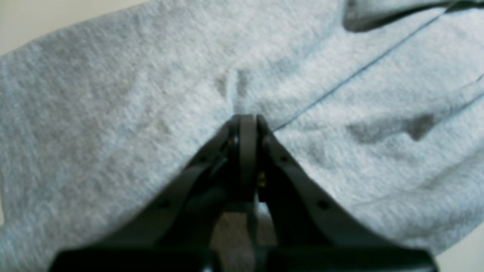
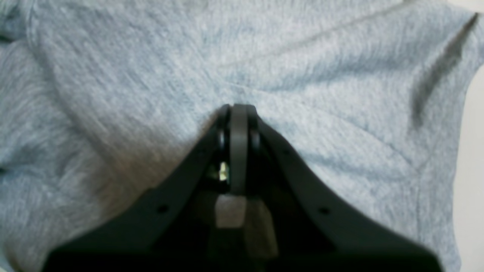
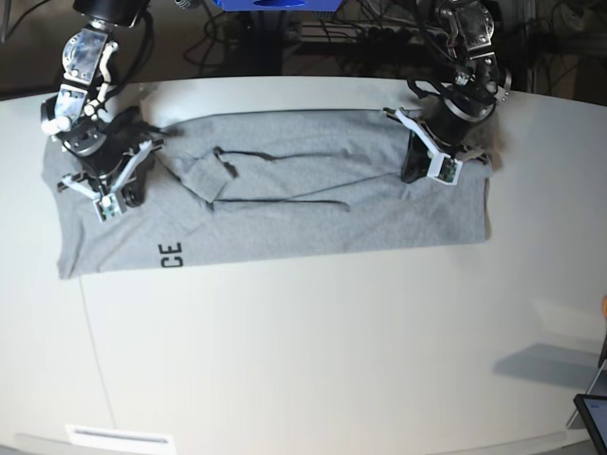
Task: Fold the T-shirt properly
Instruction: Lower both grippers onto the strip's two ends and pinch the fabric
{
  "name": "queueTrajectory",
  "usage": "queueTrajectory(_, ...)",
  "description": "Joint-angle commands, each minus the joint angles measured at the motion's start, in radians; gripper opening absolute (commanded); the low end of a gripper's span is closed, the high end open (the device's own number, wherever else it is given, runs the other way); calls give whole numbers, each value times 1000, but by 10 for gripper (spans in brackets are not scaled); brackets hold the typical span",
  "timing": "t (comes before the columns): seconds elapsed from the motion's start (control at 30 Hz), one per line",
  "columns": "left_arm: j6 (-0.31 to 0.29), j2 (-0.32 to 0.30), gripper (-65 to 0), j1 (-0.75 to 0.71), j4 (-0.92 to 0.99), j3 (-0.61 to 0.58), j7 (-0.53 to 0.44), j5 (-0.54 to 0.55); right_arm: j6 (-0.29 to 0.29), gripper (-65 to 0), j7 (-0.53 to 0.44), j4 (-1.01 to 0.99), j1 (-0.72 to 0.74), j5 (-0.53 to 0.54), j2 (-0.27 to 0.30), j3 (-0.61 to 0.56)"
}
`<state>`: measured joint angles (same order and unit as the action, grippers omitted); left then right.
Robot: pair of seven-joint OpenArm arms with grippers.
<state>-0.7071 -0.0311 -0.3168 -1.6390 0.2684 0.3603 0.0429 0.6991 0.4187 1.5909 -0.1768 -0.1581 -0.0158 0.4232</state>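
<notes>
A grey T-shirt (image 3: 285, 223) lies spread lengthwise on the white table (image 3: 313, 360), its upper part folded over along a dark line, with black letters "CE" (image 3: 171, 254) near its front left. My left gripper (image 1: 247, 118) is shut with its tips down on the cloth beside a seam, and a small pucker of fabric rises at the tips. In the base view it (image 3: 410, 173) is at the shirt's right end. My right gripper (image 2: 238, 107) is shut on the cloth at a crease, at the shirt's left end (image 3: 133, 195). The grey fabric (image 1: 113, 113) (image 2: 340, 94) fills both wrist views.
Cables and a blue object (image 3: 275, 5) lie beyond the table's far edge. A dark screen corner (image 3: 594, 417) shows at the bottom right. A white label strip (image 3: 119, 438) sits at the table's front left edge.
</notes>
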Motion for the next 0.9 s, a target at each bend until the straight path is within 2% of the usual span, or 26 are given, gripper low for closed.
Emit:
queueTrajectory(0.0, 10, -5, -650, 12, 6, 2, 29, -42, -1, -650, 44, -14, 13, -36, 3, -1)
queueTrajectory(0.37, 10, -5, -650, 153, 67, 2, 32, -146, -1, -650, 45, -128, 142, -39, 29, -5)
queueTrajectory(0.53, 10, -5, -650, 144, -20, 2, 44, -137, -1, -650, 49, -25, 135, -39, 29, -7)
queueTrajectory(0.63, 9, -5, -650, 146, -89, 2, 113, -134, -1, -650, 79, 52, 139, -39, 29, -8)
queueTrajectory(0.7, 9, -3, -650, 150, -128, 4, 124, -116, -1, -650, 101, 88, 156, -39, 29, -10)
queueTrajectory(0.8, 10, -3, -650, 166, -158, 4, 125, -82, -1, -650, 118, 82, 202, -39, 35, -10)
queueTrajectory(0.87, 10, 0, -650, 198, -151, 4, 145, -84, -1, -650, 118, 56, 236, -39, 61, -10)
